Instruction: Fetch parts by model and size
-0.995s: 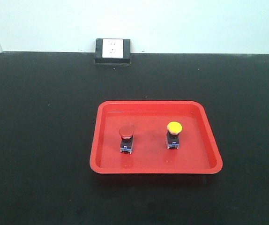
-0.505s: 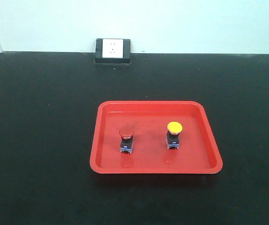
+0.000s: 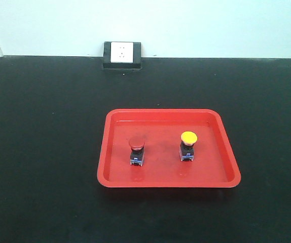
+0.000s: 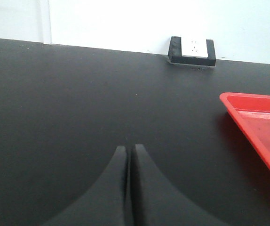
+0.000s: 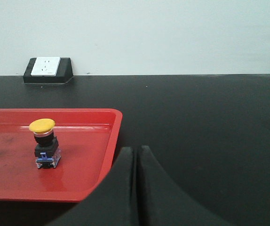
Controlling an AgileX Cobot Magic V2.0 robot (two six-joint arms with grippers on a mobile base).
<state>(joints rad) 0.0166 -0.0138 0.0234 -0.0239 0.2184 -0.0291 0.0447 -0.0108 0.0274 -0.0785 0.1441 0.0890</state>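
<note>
Our left gripper sits pinched together and empty over the black table. In the red tray the red-capped button and yellow-capped button stand upright, apart; we judge a glancing approach could topple either top-heavy part. Our right gripper is likewise closed, empty. A wall socket meets the pale wall behind.

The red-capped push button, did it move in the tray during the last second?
No. The red-capped push button stands at the same spot, left of the yellow-capped push button and equally far from the red tray's near rim.
</note>
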